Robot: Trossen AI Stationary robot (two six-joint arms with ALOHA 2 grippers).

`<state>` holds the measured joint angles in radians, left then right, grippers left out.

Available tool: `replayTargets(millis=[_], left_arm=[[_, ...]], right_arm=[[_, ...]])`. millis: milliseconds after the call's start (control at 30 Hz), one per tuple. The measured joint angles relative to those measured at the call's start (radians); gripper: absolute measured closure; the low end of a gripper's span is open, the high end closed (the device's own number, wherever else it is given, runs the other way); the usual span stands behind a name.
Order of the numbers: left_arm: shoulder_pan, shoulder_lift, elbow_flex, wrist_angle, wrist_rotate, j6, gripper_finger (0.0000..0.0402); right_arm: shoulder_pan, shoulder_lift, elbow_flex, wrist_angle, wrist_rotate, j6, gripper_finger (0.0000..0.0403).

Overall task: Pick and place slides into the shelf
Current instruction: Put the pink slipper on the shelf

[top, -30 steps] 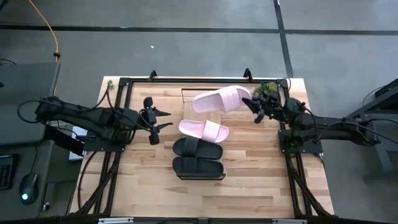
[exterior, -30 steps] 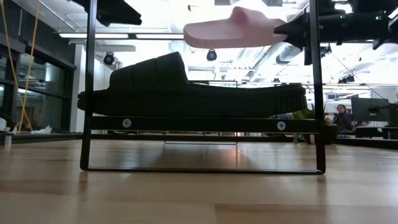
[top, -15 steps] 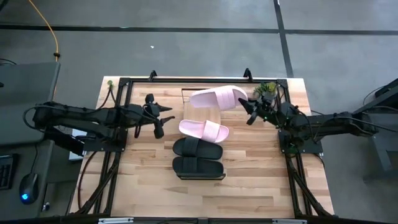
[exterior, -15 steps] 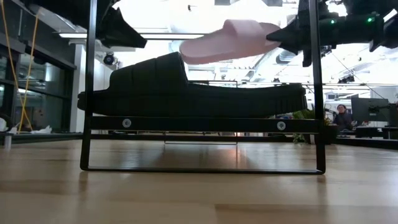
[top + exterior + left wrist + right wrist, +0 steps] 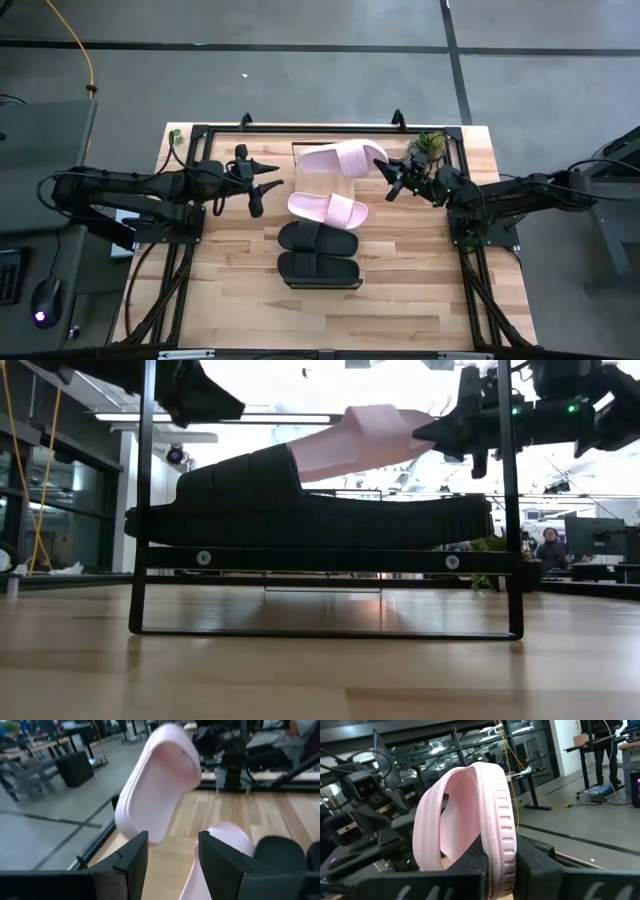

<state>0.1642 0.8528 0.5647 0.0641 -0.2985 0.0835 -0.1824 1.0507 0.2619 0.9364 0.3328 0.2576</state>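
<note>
My right gripper [image 5: 388,176] is shut on a pale pink slide [image 5: 338,158], held in the air over the shelf's far end [image 5: 300,148]. A second pink slide [image 5: 328,208] and two black slides [image 5: 318,238] [image 5: 320,268] lie side by side along the shelf board. In the low view the nearest black slide [image 5: 310,510] rests on the shelf's black wire frame [image 5: 320,560]. My left gripper [image 5: 263,186] hovers open left of the shelf, its fingers [image 5: 131,862] pointing at the raised slide [image 5: 160,780]. My right gripper pinches the raised slide's sole [image 5: 500,862] at its strap end. One finger [image 5: 470,867] sits in the opening under the strap, the other against the sole's other face. The fingers come about level from the table's right. The slide is lifted clear, its free end [image 5: 310,460] tipped down to the left.
A small green plant [image 5: 430,145] stands at the table's far right corner, close behind my right wrist. Black frame rails run along the table's left, right and far sides. Bare planks lie near the front edge. A person sits far off in the room [image 5: 548,545].
My right gripper has moved toward the table's left edge and down, still shut on the pink slide. The slide has tipped from nearly level to free end down. My left gripper has swung a little toward the shelf and the raised slide, staying open.
</note>
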Motion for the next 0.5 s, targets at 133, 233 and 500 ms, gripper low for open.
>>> replayTargets(millis=[133, 233, 500], left_arm=[[0.000, 0.000, 0.000, 0.043, 0.001, 0.025, 0.0245], [0.000, 0.000, 0.000, 0.046, 0.010, 0.025, 0.0245], [-0.001, 0.000, 0.000, 0.034, 0.012, 0.011, 0.0245]], right_arm=[[-0.015, 0.053, 0.000, 0.063, 0.000, 0.038, 0.0384], [-0.016, 0.101, 0.000, 0.100, 0.003, 0.081, 0.0384], [-0.016, 0.244, 0.000, 0.219, 0.034, 0.265, 0.0384]])
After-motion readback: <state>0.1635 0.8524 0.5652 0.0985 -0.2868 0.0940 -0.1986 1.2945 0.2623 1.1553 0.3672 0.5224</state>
